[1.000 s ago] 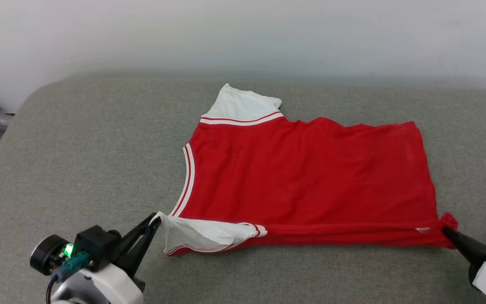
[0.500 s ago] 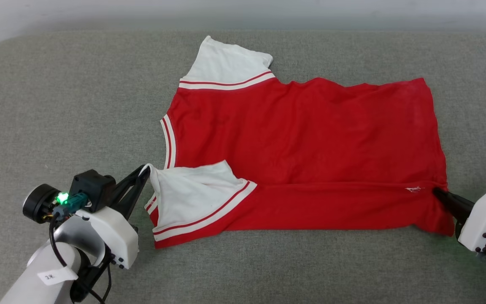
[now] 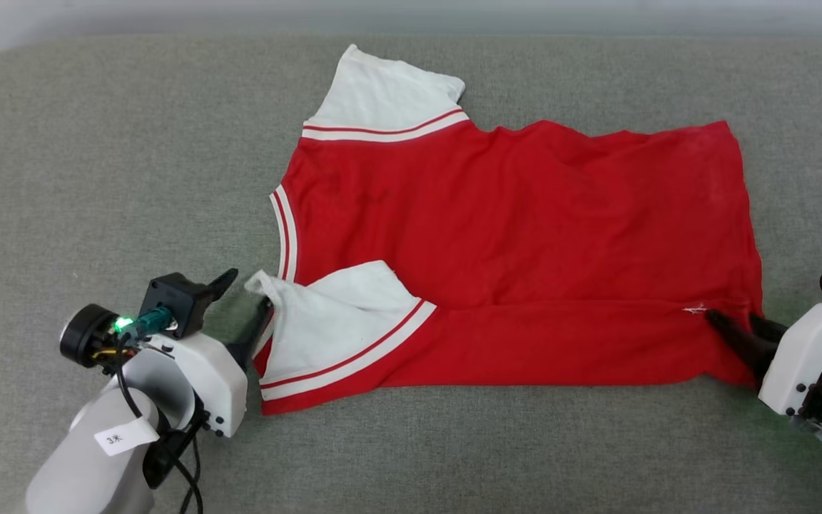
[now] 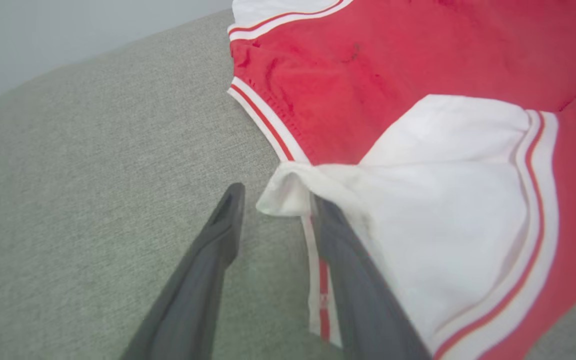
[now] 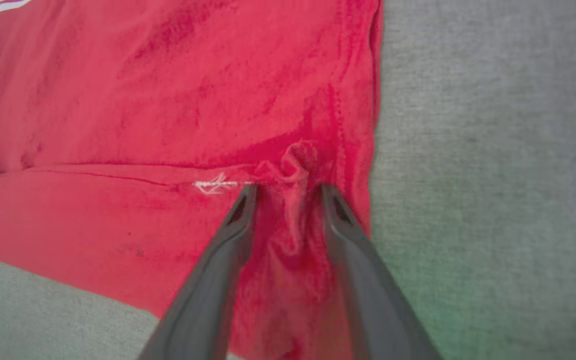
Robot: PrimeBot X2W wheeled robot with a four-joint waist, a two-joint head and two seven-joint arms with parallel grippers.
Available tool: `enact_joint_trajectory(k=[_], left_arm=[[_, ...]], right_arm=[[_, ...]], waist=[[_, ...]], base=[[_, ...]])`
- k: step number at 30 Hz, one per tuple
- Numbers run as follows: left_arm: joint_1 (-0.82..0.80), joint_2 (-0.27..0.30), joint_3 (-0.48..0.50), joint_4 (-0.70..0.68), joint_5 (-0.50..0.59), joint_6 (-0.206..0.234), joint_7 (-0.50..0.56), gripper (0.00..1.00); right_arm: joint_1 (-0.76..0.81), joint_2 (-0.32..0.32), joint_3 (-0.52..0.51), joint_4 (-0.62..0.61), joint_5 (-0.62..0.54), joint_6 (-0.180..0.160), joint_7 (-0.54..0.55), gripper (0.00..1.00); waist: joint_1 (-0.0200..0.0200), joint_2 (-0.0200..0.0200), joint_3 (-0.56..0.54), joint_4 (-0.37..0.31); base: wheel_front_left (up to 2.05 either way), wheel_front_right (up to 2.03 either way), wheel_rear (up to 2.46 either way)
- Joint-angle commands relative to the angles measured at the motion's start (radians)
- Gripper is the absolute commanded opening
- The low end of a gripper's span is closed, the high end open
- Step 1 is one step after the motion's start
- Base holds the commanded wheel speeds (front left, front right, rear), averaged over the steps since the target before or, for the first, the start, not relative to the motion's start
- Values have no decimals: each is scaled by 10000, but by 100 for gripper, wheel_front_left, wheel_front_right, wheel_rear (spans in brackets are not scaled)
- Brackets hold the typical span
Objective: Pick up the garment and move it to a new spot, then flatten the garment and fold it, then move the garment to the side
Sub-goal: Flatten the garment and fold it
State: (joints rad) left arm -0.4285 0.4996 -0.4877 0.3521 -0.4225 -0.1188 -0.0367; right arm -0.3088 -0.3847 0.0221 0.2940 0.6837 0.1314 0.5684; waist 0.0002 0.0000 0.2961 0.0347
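On the grey cushion [image 3: 97,143] your left gripper [image 3: 243,300] and right gripper [image 3: 736,319] have just half-opened, empty, leaving the shirt [image 3: 511,235] with its near edge folded over: first fold laid.

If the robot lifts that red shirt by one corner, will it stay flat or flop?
Likely flop: the garment lies folded over itself along its near edge and bunches at the right gripper. It looks thin, so probably light. The coarse grey surface may drag on it.

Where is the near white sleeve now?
Head view, lower left: the sleeve lies folded onto the shirt, tip between the left gripper's open fingers.
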Motion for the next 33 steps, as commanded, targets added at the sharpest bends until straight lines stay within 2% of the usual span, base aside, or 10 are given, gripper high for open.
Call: enact_joint_trajectory(k=[1, 8, 12, 17, 23, 29, 33], left_arm=[[-74, -120, 36, 263, -132, 47, -166, 100], [135, -516, 352, 900, -554, 245, -852, 100], [511, -728, 811, 714, -993, 695, -1207, 100], [1227, -939, 1360, -175, -1628, 1158, -1452, 100], [2239, -921, 1375, -1542, -2032, 1795, -548, 100], [3257, -603, 952, -2823, -1924, 2500, 895, 100], [3593, -600, 665, -3092, -1975, 2696, 1522, 100]], right_arm=[[-129, 37, 60, 92, 11, -15, -166, 100], [115, -206, 418, -108, -207, -12, -787, 100], [462, -504, 680, -534, -780, -12, -1033, 100], [1026, -478, 542, -1204, -1324, -12, -898, 100], [1745, -352, 51, -2102, -2308, -14, -408, 100], [2420, 135, -655, -3004, -3007, -14, 490, 100], [2732, 470, -1005, -3617, -3245, -14, 822, 100]], waist=[[-2, 0, -188, 27], [-2, 0, -947, 29], [-2, 0, -1358, 18], [-2, 0, -1656, 44], [-2, 0, -1722, 41], [-2, 0, -1589, 4], [-2, 0, -1410, -30]], base=[[0, 0, 0], [0, 0, 0], [0, 0, 0], [0, 0, 0], [0, 0, 0], [0, 0, 0], [0, 0, 0]])
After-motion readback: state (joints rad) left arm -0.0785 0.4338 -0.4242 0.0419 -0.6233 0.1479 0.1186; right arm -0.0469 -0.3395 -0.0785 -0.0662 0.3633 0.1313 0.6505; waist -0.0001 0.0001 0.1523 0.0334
